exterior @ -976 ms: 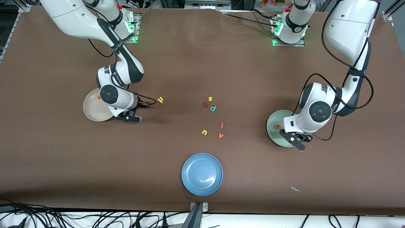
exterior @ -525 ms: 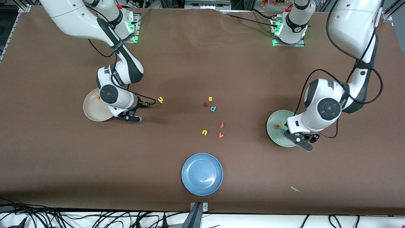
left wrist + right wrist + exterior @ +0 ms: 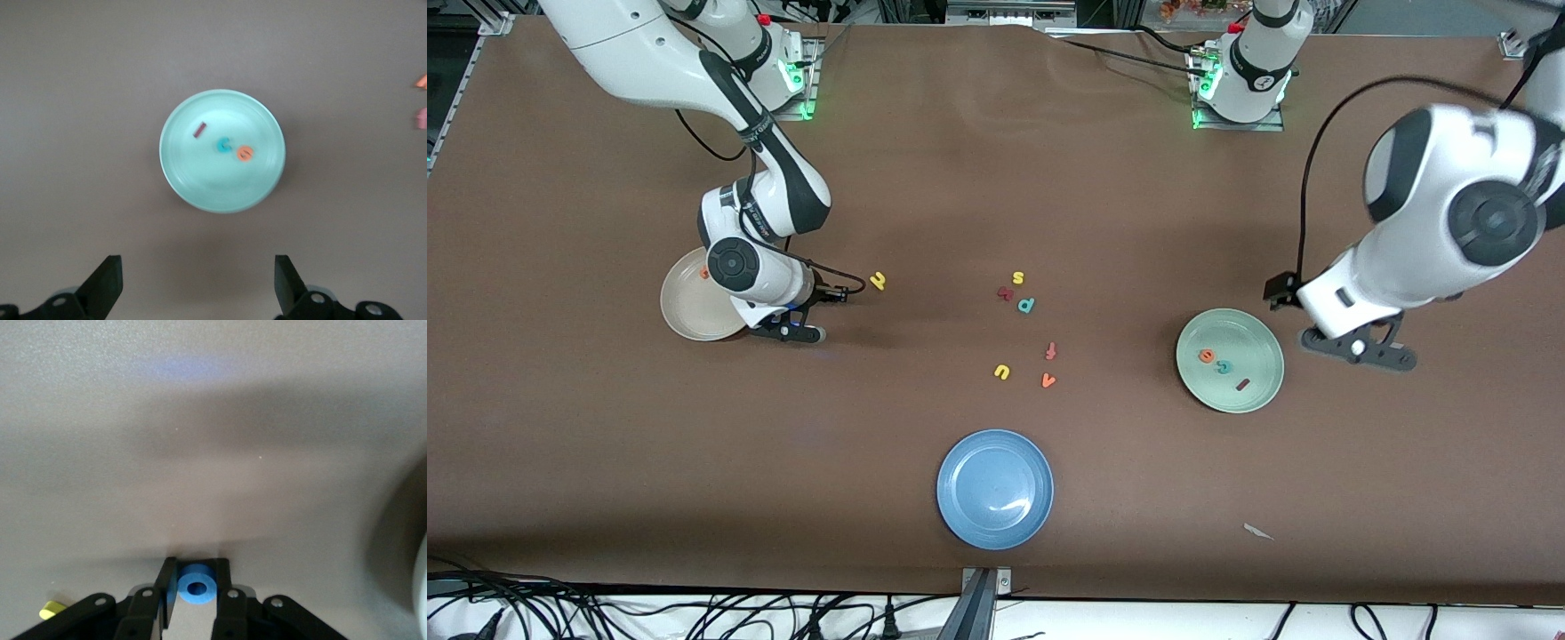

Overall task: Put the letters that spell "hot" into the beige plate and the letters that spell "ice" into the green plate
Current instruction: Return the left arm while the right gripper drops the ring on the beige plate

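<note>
The left gripper point(image 3: 1360, 348) is up in the air over bare table just beside the green plate point(image 3: 1264, 388), on the side toward the left arm's end, and its jaws stand wide apart with nothing between them; the left wrist view shows both fingers point(image 3: 105, 285) spread well clear. In that plate lie all three letters: the orange e point(image 3: 1207, 356), the teal c point(image 3: 1224, 365) and the dark red i point(image 3: 1241, 384), in a loose row, close together but apart.

Over at the beige plate point(image 3: 685, 318), the right gripper point(image 3: 790, 331) hangs low, just beside the plate's rim on the side toward the middle of the table. Its fingers are clamped on the blue o point(image 3: 197, 585), the ring pinched between the two pads in the right wrist view. An orange letter, the t point(image 3: 704, 273), sits in the beige plate near the edge farther from the front camera, partly hidden by the arm. The yellow h point(image 3: 879, 281) lies on the table, toward the middle from the beige plate and well apart from it.

Between the two plates, loose letters are scattered: a yellow s point(image 3: 1018, 278), a teal p point(image 3: 1026, 306), a yellow u point(image 3: 1002, 372), an orange v point(image 3: 1048, 380). A blue plate point(image 3: 960, 516) sits nearer the front camera than those.
</note>
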Robot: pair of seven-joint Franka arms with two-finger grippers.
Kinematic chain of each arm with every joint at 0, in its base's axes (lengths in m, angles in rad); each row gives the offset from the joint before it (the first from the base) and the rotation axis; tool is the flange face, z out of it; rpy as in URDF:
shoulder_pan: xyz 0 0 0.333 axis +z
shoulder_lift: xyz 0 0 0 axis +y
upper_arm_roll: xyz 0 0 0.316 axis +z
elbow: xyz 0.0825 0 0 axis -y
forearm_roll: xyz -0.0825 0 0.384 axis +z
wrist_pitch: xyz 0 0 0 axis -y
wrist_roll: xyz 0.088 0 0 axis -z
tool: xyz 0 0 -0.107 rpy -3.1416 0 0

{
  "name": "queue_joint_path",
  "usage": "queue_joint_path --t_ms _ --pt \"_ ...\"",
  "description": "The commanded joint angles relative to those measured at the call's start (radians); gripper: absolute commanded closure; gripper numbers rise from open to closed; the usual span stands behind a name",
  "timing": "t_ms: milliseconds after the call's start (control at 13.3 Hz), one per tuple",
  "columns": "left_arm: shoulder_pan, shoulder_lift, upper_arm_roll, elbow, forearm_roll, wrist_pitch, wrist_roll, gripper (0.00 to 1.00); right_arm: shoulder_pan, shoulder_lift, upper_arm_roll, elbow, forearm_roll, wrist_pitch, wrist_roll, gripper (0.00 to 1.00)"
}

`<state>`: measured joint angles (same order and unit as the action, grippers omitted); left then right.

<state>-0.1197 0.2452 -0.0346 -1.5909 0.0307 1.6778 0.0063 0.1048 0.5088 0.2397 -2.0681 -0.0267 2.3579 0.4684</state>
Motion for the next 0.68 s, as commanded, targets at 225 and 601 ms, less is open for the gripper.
queue_joint_path --t_ms 225,601 --pt "0.046 -0.191 0.038 0.005 -0.028 -0.107 -0.045 0.0 -0.002 -0.027 0.0 0.104 0.001 -0.216 -0.005 0.81" --pt "0.071 -0.225 0.027 -0.011 -0.031 -0.129 -0.037 0.0 -0.004 -0.082 -0.144 0.117 -0.001 -0.333 -0.195 0.81"
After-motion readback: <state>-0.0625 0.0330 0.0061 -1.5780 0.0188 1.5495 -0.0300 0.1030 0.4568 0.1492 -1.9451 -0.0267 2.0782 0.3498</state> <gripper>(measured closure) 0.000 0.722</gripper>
